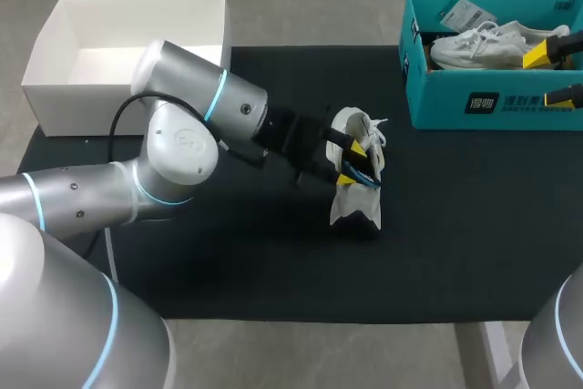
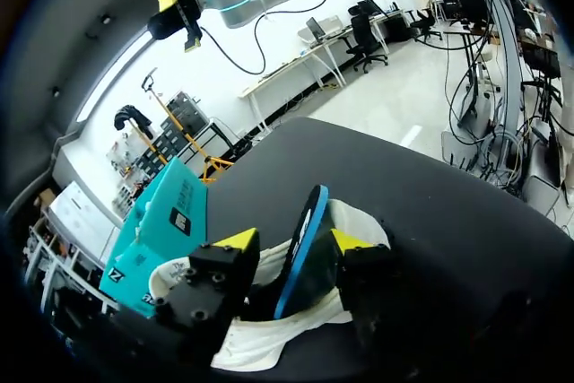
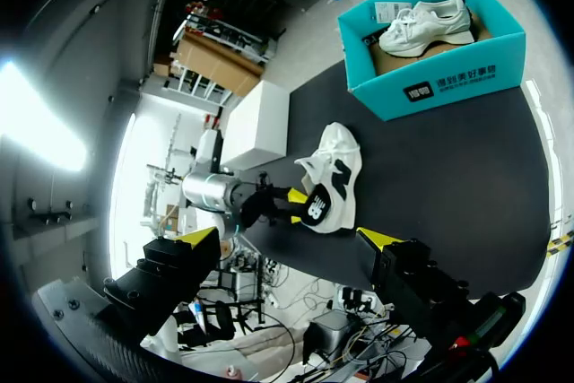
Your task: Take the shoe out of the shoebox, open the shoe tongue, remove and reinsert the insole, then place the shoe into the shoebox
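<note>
Centre of the black mat-covered worktop (image 1: 455,225): a white lace-up sports shoe (image 1: 353,207) lies outside its box, opening turned toward the left arm. The left pincer (image 1: 352,163) sits at that opening. In the left wrist view, a thin black insole with a blue edge (image 2: 305,239) stands up out of the shoe, inside the pincer's span; whether it is gripped cannot be told. The right pincer (image 3: 285,238) hangs spread wide and empty over the far-right teal cardboard shoebox (image 1: 474,102), which holds a second white shoe (image 1: 478,43). Far left: an open white cardboard box (image 1: 82,107).
</note>
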You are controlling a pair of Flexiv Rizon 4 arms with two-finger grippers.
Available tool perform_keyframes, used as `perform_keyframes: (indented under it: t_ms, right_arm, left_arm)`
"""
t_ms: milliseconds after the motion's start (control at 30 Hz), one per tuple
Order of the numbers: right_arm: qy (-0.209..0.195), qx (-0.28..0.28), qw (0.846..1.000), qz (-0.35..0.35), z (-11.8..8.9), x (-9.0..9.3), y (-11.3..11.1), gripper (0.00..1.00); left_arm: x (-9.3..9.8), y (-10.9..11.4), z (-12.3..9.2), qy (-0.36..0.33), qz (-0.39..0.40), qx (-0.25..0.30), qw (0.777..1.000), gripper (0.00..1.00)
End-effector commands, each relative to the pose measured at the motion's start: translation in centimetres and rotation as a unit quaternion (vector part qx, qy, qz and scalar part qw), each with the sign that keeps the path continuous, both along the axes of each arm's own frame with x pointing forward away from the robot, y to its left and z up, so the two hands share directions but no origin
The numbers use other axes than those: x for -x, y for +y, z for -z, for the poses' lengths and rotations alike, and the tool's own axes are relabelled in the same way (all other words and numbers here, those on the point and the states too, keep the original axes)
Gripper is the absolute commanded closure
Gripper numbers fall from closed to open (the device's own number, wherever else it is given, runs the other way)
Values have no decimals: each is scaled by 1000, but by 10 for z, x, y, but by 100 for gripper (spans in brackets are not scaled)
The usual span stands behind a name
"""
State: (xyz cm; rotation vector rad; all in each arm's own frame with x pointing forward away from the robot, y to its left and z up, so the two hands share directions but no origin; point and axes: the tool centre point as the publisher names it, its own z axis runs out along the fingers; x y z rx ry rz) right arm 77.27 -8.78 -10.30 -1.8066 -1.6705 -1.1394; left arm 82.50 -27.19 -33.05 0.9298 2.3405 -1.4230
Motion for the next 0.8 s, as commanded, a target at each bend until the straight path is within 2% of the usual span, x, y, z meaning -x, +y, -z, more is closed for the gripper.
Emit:
perform_keyframes:
  t_ms: [33, 67, 433, 800]
  right_arm:
    - [1, 1, 1000, 1, 0, 0, 0, 0]
    - [1, 1, 1000, 1, 0, 0, 0, 0]
    - [1, 1, 1000, 1, 0, 0, 0, 0]
    - [1, 1, 1000, 1, 0, 0, 0, 0]
  left_arm:
    - [-3, -8, 4, -2, 2, -10, 1000, 78]
    - [-4, -8, 5, -9, 0, -15, 1000, 100]
    - [-25, -3, 23, -26, -26, -52, 998, 100]
    - [-41, -1, 37, -43, -31, -58, 997, 100]
